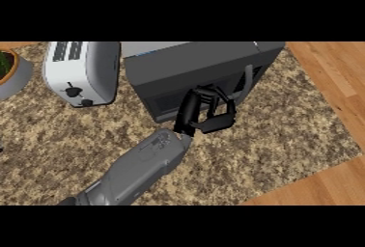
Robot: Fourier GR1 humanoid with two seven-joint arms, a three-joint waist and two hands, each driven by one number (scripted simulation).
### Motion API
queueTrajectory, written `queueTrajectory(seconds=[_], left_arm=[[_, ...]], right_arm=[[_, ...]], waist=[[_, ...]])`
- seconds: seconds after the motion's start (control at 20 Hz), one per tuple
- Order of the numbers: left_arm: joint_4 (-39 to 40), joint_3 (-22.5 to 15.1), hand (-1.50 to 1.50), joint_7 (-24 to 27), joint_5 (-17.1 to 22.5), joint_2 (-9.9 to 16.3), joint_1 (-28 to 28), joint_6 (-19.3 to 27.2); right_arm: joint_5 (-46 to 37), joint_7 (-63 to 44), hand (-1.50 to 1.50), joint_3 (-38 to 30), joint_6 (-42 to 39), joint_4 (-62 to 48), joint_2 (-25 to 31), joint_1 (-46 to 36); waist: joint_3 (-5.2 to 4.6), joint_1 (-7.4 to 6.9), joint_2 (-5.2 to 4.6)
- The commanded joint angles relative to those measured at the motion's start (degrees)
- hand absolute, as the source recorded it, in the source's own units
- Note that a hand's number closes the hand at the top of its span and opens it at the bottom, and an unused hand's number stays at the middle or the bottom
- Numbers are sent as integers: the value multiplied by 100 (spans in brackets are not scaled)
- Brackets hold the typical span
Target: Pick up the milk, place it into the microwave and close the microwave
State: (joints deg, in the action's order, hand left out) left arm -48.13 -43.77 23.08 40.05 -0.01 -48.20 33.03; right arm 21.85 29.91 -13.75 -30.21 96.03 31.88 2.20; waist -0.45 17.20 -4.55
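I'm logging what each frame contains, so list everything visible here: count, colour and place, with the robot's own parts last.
microwave: one, dark grey, top centre, door looks shut, handle towards its right side
toaster: one, silver-white with black slots and knob, left of the microwave
planter: one, grey with green leaves inside, cut off by the left edge
counter top: one, speckled beige-brown, under everything
wooden surface: light brown, along the right side and lower right corner
milk: none visible
forearm: one, grey, rising from the lower left
hand: one, black, against the microwave door, fingers curled; which hand it is cannot be told
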Motion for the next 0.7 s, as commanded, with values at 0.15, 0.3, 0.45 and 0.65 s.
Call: queueTrajectory(seconds=[0.15, 0.3, 0.45, 0.65], left_arm=[[268, 347, 150, 440, 465, 1, -421, -106], [354, 316, 150, 577, 568, 1, -469, -175], [413, 301, 150, 699, 672, 1, -507, -136], [475, 290, 150, 832, 830, 1, -532, -253]], right_arm=[[240, -154, -150, -170, -26, -118, 177, -268], [360, -189, -150, -165, -120, -151, 197, -256], [357, -244, -150, -223, -166, -182, 339, -304], [477, -288, -150, -312, -146, -260, 400, -475]], waist=[[6, 27, -64], [16, 77, -58], [17, 146, -69], [20, 102, -110]])
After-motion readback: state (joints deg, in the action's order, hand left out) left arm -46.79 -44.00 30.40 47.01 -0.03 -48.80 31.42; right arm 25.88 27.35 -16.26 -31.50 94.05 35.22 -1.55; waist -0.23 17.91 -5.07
